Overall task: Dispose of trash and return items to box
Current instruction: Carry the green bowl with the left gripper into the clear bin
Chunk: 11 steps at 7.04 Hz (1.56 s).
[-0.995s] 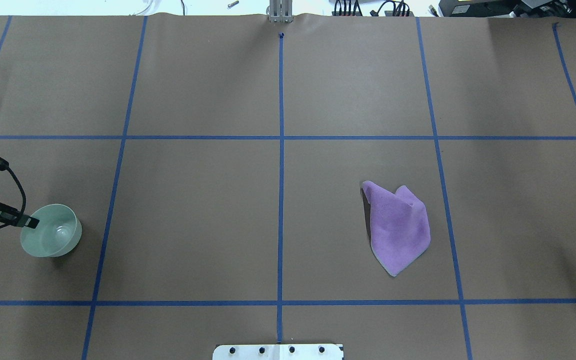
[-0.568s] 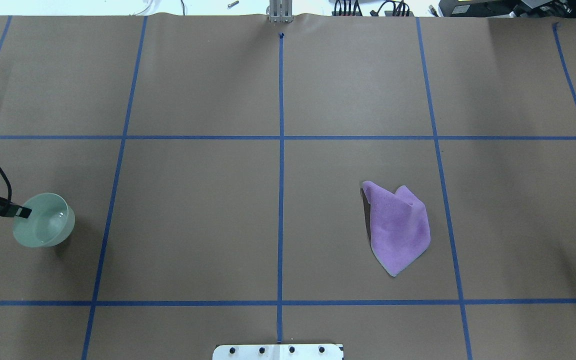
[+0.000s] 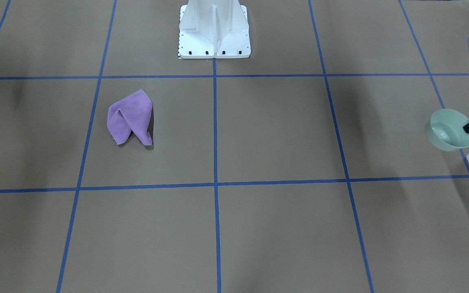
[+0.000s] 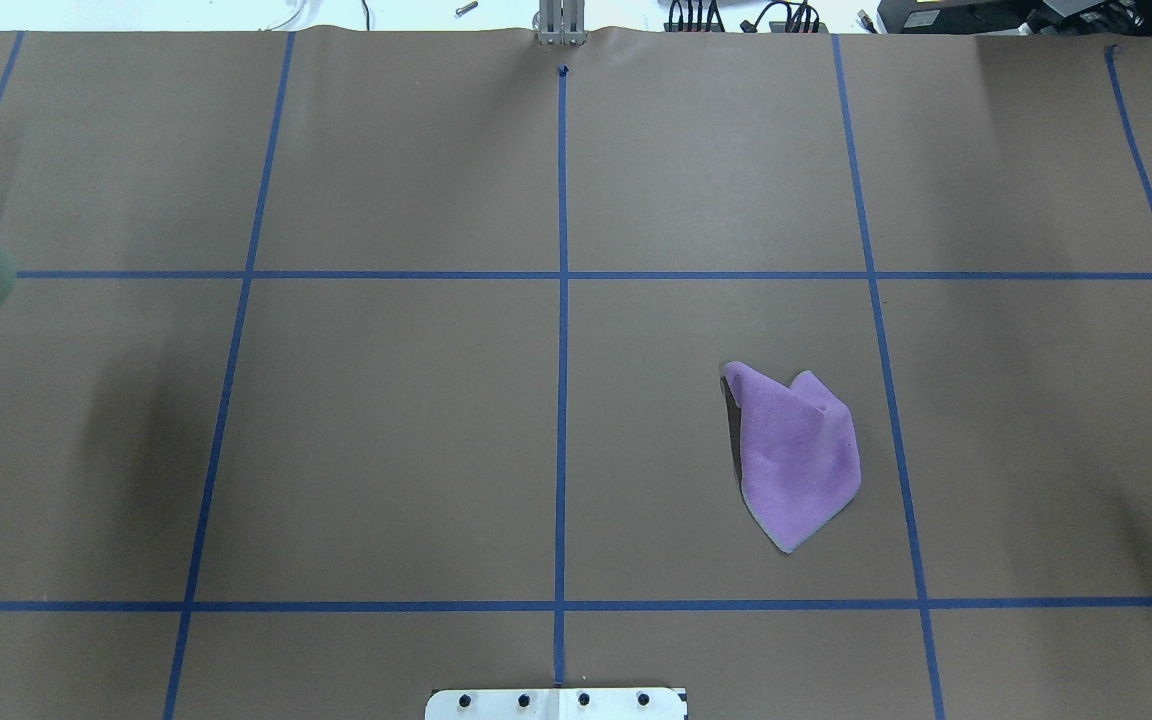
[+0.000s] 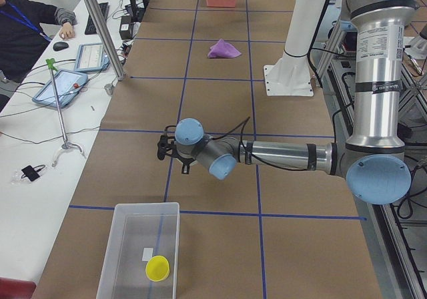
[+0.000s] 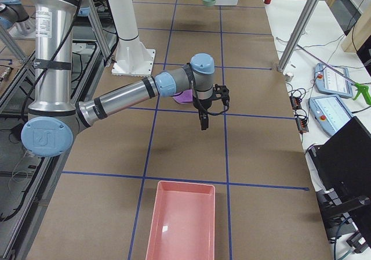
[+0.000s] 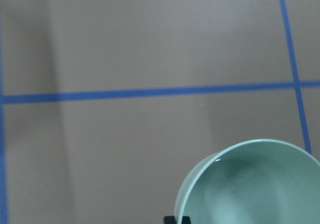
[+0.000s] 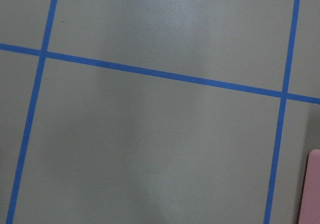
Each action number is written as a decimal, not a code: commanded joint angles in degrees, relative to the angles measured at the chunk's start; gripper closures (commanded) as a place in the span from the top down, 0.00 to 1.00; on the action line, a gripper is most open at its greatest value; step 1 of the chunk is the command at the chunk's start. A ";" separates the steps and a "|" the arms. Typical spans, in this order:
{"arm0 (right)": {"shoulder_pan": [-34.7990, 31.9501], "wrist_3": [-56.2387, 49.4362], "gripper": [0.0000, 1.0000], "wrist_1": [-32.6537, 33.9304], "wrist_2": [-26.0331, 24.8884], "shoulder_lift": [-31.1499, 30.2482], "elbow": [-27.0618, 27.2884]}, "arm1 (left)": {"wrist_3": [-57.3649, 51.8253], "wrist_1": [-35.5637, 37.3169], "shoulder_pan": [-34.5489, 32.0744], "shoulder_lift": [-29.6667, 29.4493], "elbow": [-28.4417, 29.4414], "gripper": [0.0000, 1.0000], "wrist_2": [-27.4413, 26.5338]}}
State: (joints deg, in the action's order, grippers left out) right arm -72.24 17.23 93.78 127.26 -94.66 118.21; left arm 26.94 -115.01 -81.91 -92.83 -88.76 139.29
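- Fingers first: the left fingers (image 3: 468,129) are clenched on the rim of a pale green bowl (image 3: 450,130). One finger is inside the bowl and the other is outside it.
- The bowl is upright with its mouth up, and it looks empty. Judging by its offset shadow, it hangs clear of the tabletop (image 4: 396,430).
- The box (image 5: 137,245) lies just beyond the bowl, farther toward the robot's left end of the tabletop and slightly away from the base. Its near corner is just beside the bowl in the front-facing view.
- The box's long axis runs along the length of the tabletop. A yellow cup (image 5: 158,269) already sits inside it.
- The left arm is much the nearer to the box, so the coming move is probably a short carry over the wall, then a release.
- The right fingers (image 6: 202,122) hover over bare tabletop near the pink tray (image 6: 182,219). They are released.
- A crumpled purple cloth (image 4: 801,455) lies on the robot's right half, well apart from both the box and the tray.
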 commanded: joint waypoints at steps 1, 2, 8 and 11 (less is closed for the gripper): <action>0.00 0.09 1.00 0.00 0.01 0.00 0.00 | -18.08 8.92 -12.69 -14.84 22.17 0.00 -0.25; 0.00 0.09 1.00 0.00 0.01 0.00 0.09 | -23.89 8.40 -14.40 -19.62 33.19 0.00 -0.51; 0.09 0.17 1.00 0.00 -0.08 0.53 0.09 | -9.98 -18.85 -5.54 -25.03 56.77 0.00 -12.73; 0.09 0.17 1.00 0.00 -0.17 0.79 0.00 | -15.12 -23.67 -3.43 -22.58 56.42 0.98 -12.47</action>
State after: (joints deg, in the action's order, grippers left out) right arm -72.16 17.40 93.78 127.10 -93.96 118.25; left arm 14.99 -136.74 -85.90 -116.54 -32.10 126.68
